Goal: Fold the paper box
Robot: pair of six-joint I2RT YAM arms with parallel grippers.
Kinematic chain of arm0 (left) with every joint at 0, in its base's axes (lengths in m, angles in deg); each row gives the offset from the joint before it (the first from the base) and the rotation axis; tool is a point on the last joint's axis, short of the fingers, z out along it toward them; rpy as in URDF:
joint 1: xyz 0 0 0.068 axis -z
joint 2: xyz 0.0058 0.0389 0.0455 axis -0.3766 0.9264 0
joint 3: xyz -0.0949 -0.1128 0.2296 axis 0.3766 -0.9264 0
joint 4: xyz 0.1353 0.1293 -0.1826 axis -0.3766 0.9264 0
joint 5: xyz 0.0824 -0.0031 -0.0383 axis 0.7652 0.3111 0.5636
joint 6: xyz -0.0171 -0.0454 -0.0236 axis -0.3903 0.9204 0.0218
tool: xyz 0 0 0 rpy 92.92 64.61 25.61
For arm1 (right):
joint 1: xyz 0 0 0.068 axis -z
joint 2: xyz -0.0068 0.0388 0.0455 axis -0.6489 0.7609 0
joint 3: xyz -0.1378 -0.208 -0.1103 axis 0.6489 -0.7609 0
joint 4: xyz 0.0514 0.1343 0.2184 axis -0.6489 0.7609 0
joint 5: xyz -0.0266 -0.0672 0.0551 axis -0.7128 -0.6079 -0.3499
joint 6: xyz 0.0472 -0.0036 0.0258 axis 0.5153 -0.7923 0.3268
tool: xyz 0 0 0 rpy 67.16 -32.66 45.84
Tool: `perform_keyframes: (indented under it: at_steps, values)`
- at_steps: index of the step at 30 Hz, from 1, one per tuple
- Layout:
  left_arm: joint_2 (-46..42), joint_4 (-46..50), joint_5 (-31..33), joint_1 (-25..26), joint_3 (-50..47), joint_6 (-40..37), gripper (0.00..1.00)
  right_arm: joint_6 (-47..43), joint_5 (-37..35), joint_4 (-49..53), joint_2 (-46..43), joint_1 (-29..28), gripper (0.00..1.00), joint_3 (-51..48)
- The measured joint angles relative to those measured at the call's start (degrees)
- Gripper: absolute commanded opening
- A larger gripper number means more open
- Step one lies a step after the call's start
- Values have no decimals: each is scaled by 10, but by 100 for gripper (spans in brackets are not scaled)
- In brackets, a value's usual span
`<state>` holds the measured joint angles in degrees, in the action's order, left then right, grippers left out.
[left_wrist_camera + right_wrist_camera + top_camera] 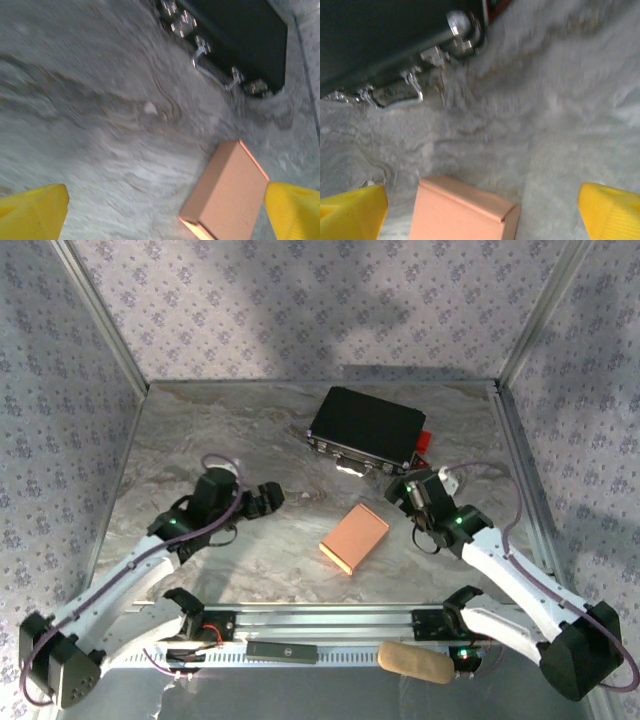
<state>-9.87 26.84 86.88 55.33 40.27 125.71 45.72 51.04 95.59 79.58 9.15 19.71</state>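
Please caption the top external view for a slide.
Paper box rests on the table between open left gripper and open right gripper, black case behind.

I see the paper box [354,538] lying as a closed carton at frame center, apart from my left gripper [268,498] and right gripper [402,490]; a black case [368,428] sits above it.

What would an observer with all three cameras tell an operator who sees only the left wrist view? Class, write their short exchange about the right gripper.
Operator: Where is the right gripper?
Observer: The right gripper hangs right of the paper box, not touching it, near the black case.
Operator: Open or shut?
Observer: Open: the right wrist view shows its yellow fingers wide apart, nothing held.
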Motion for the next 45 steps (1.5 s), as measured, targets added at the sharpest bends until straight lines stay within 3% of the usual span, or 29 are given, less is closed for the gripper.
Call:
perform_keyframes:
  at_steps: [6,10,13,17,20,26,29,34,39,45]
  values:
    - [-13,2,-12,-131,-1,-64,100,-114,-119,31,4,24,99,29]
    - [-1,9,99,-154,-9,-80,100,-172,-199,12,-2,57,99,9]
    - [0,7,171,-156,-26,-85,100,-238,-212,-34,-14,87,99,-33]
    - [3,-86,244,-165,-90,-175,100,-391,-167,-304,-34,174,99,-206]
    - [23,-179,268,-175,-144,-256,100,-464,-125,-413,35,229,99,-265]
    - [135,-327,232,-228,-161,-366,100,-542,-50,-623,144,250,99,-268]
    - [197,-426,201,-249,-179,-400,100,-572,-25,-698,201,256,99,-258]
    - [257,-508,167,-259,-185,-436,100,-602,10,-822,304,268,99,-256]
    - [311,-605,143,-274,-185,-458,100,-607,17,-829,321,273,99,-245]
    - [374,-690,108,-343,-199,-434,100,-603,19,-827,321,292,99,-212]
